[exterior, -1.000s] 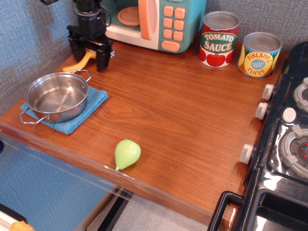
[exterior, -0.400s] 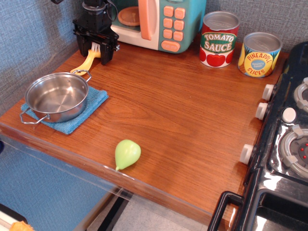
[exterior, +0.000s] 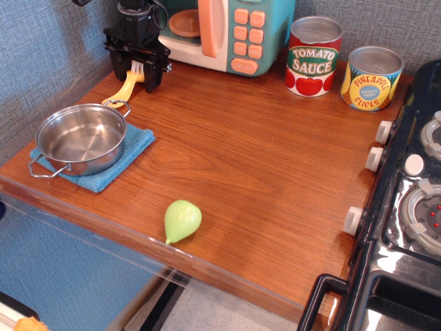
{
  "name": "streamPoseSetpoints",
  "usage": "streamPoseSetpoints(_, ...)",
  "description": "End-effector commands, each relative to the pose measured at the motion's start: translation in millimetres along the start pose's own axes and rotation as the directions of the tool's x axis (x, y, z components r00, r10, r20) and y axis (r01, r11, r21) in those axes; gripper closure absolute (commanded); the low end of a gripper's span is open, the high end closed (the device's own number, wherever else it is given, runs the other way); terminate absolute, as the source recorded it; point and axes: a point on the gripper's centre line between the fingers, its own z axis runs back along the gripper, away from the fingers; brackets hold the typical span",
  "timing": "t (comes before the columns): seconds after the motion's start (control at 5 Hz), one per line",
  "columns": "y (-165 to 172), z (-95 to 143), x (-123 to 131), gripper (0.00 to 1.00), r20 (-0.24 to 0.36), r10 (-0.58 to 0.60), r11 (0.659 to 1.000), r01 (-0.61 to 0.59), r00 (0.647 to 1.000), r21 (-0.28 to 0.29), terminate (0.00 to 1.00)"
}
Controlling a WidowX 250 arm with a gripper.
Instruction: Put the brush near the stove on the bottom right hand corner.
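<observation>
The yellow brush (exterior: 124, 88) lies on the wooden counter at the back left, its white bristles pointing toward the microwave. My black gripper (exterior: 136, 72) stands straight down over the bristle end, jaws open, one finger on each side of the brush head. The brush rests on the counter, with its handle end near the pot's handle. The black stove (exterior: 411, 207) with white knobs fills the right edge, far from the brush.
A steel pot (exterior: 81, 139) sits on a blue cloth (exterior: 136, 146) at the left. A green pear (exterior: 182, 219) lies near the front edge. A teal microwave (exterior: 231, 31), a tomato sauce can (exterior: 313, 56) and a pineapple can (exterior: 372, 77) line the back.
My gripper barely moved and stayed over the bristle end. In the last half second nothing moved.
</observation>
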Motion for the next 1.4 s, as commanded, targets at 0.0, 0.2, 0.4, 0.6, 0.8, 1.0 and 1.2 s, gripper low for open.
streamPoseSetpoints(0.0,29,71,0,1.00,0.191,0.080,0.997,-0.076,0.978,-0.029,0.00)
streamPoseSetpoints(0.2,24,108,2,1.00,0.274,0.077,0.997,-0.068,0.959,-0.042,0.00)
streamPoseSetpoints(0.4,-5,141,-4,1.00,0.350,0.039,0.998,-0.021,0.936,-0.053,0.00)
streamPoseSetpoints(0.6,-52,146,-18,1.00,0.352,-0.027,0.995,0.059,0.935,-0.081,0.00)
streamPoseSetpoints(0.8,-101,140,-45,1.00,0.321,-0.089,0.987,0.128,0.943,-0.102,0.00)
streamPoseSetpoints(1.0,-150,130,-76,1.00,0.271,-0.123,0.973,0.169,0.955,-0.156,0.00)
streamPoseSetpoints(1.2,-202,116,-94,1.00,0.222,-0.152,0.971,0.187,0.963,-0.148,0.00)
